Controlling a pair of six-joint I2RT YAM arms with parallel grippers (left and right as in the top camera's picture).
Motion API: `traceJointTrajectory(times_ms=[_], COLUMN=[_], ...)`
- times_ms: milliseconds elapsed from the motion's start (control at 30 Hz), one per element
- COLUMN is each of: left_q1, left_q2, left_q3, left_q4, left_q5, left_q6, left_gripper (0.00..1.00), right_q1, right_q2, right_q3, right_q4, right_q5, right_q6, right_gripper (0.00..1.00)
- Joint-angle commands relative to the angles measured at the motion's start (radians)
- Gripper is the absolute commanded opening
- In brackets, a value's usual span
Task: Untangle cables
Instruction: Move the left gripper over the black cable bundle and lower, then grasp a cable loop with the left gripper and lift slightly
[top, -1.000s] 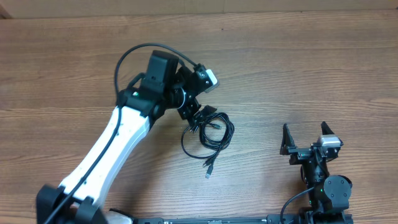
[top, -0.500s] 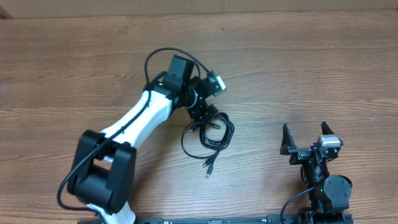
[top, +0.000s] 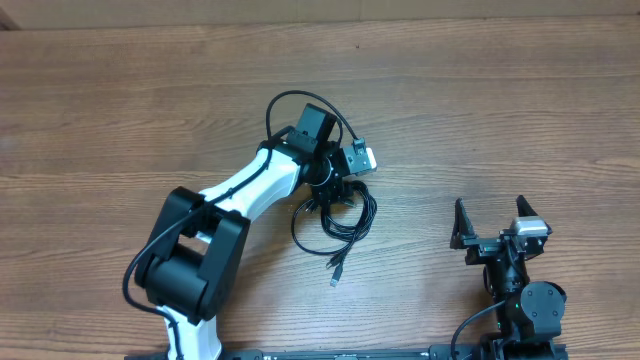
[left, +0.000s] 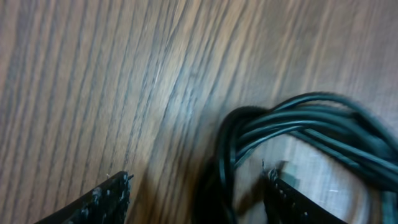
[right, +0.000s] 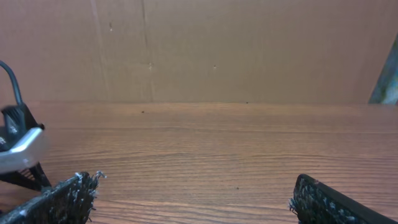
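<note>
You look to be at the pick-up step: your left gripper (left: 197, 179), jaws wide and empty, straddles the cables (top: 340, 218) mid-desk, so next close on one loop, while your right gripper (top: 489, 218) sits open and empty by the near right corner.

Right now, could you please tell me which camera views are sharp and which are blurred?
Overhead: sharp, evenly lit, the bundle of thin black cables crisp. Left wrist: blurred, cables too close. Right wrist: brown wooden table sharp, black fingertips soft.

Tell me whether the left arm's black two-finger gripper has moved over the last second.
Yes: the left gripper moved down, over the coiled thin black cables, which stayed put.
</note>
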Motion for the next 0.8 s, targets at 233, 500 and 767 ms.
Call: traceJointTrajectory(times_ms=[233, 500, 767], left_q1=[-0.006, -0.002, 0.002], left_q2=[0.063, -0.034, -0.174], left_q3=[0.024, 0.089, 0.108], left_q4=[0.027, 0.019, -0.031], left_q5=[-0.061, -0.149, -0.148], left_q6=[0.038, -0.228, -0.647], left_gripper=[0.04, 0.04, 0.04], right_q1=[-0.003, -0.003, -0.003], right_q2=[-0.006, -0.006, -0.006], right_q3=[-0.011, -0.011, -0.011], right_q4=[0.006, 0.006, 0.007], right_q5=[-0.002, -0.002, -0.002], right_q6=[-0.008, -0.008, -0.008], right_gripper=[1.00, 1.00, 1.00])
